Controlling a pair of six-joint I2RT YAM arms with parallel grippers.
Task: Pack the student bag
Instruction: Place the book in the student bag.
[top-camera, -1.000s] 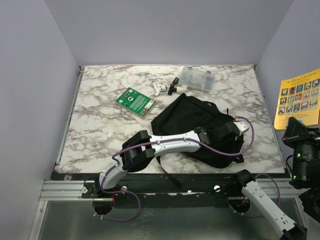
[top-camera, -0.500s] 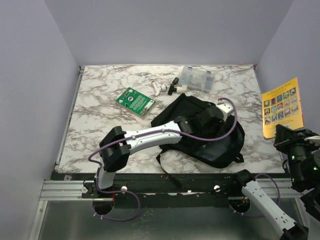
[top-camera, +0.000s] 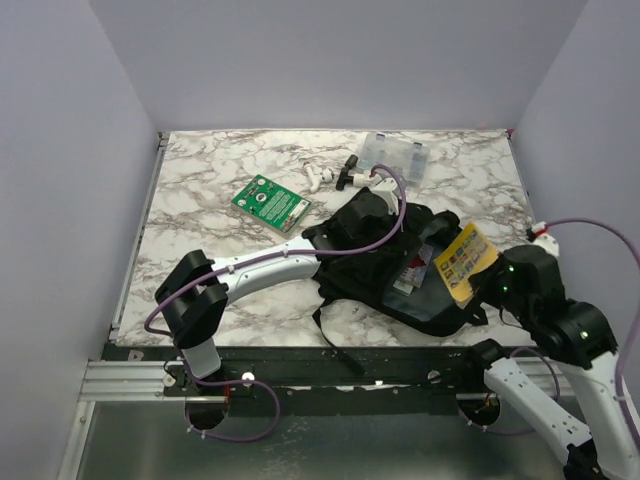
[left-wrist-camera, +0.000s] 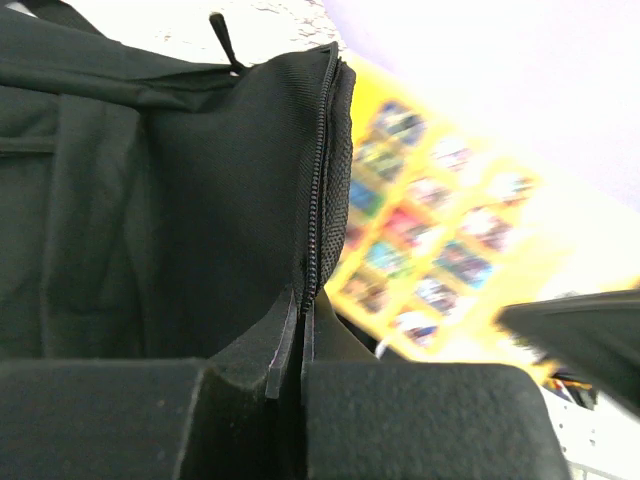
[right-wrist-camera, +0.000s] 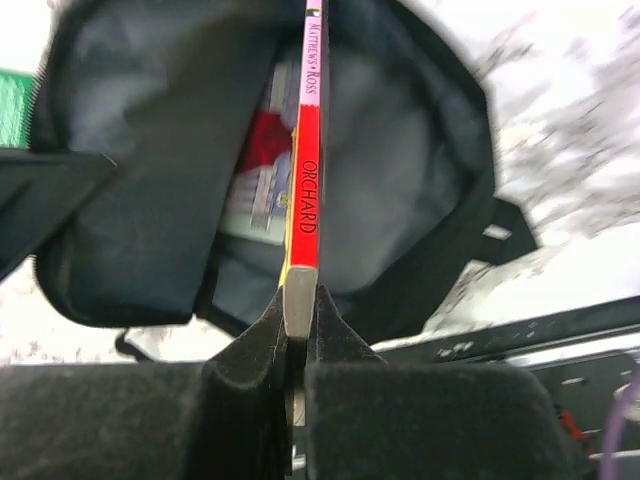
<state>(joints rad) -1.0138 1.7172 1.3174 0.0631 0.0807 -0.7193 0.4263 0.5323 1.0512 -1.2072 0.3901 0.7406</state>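
Yellow book (right-wrist-camera: 305, 180) clamped in the right jaws should go straight ahead of them into the student bag (right-wrist-camera: 395, 170), whose zip edge (left-wrist-camera: 318, 180) the left jaws pinch and lift.

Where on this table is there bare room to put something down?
Bare marble table lies left of the green book, and in the far right corner between the clear plastic compartment box and the black fabric backpack. It is crowded around the backpack, where the yellow paperback book hovers.
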